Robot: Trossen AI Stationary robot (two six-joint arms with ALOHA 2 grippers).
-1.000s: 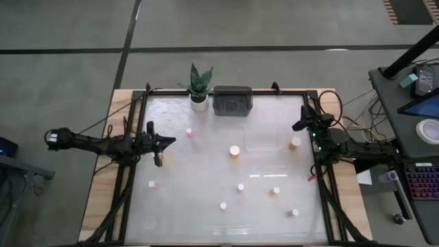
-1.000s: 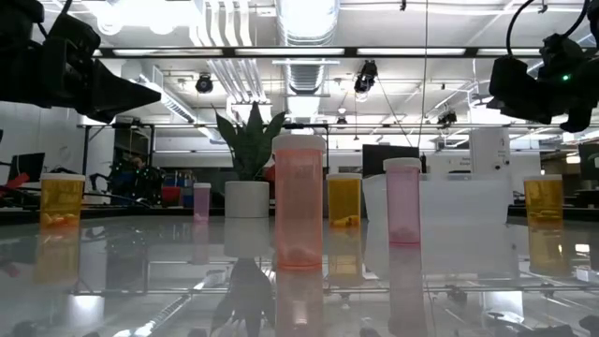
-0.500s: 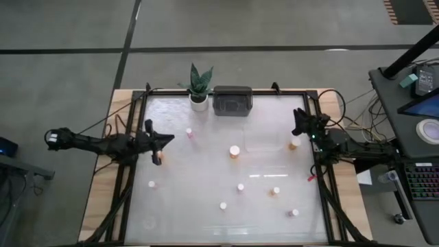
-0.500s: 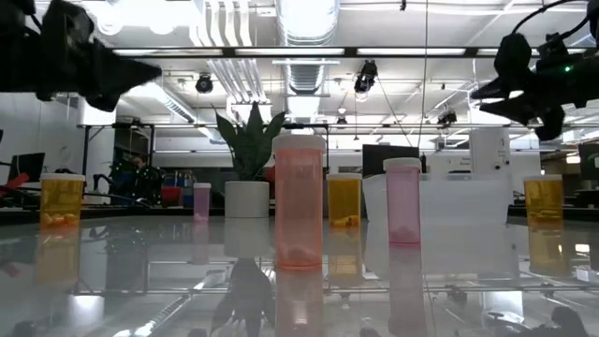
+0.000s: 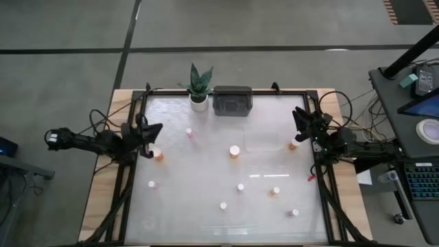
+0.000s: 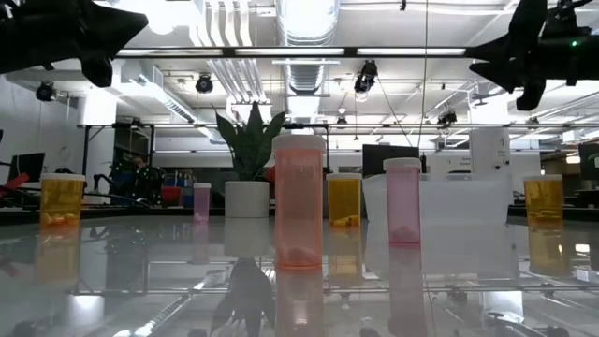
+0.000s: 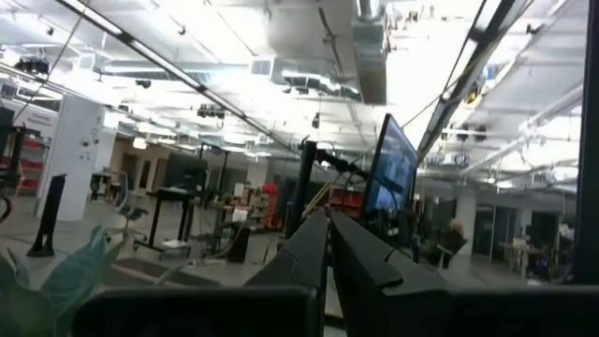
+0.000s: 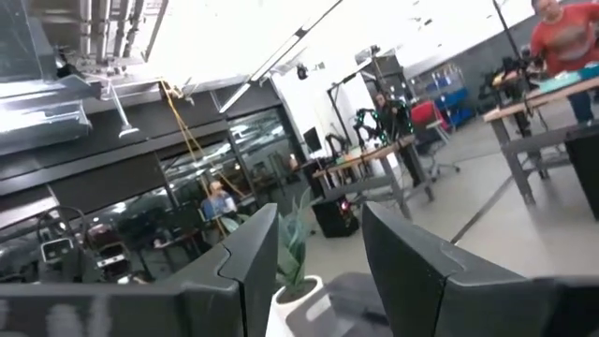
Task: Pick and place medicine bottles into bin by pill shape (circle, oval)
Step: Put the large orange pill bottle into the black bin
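The left tool (image 5: 152, 130) hangs above the left edge of the tabletop (image 5: 206, 185), its fingers (image 7: 323, 248) pressed narrow with barely a slit between them and nothing held. An amber bottle (image 5: 158, 155) stands just beside it, slightly nearer the front edge and clear of the tool. The right tool (image 5: 299, 116) hangs above the right edge, raised off the surface, its fingers (image 8: 253, 257) partly open and empty. A second amber bottle (image 5: 293, 144) stands close by it, a little toward the front, apart from the tool. The other bottles are scattered well away from both tools: a small pink one (image 5: 189, 133) near the back, an amber one (image 5: 234, 151) about the middle, and white-capped ones toward the front at left (image 5: 151, 184), centre (image 5: 241, 186), front centre (image 5: 223, 205), right of centre (image 5: 275, 191) and front right (image 5: 294, 213). Every bottle stands upright, long axis vertical and cap on top, as the low view shows with the tall pink bottle (image 6: 299, 201). At the back edge sit a potted plant (image 5: 199, 88) and a dark bin (image 5: 232, 101), side by side.
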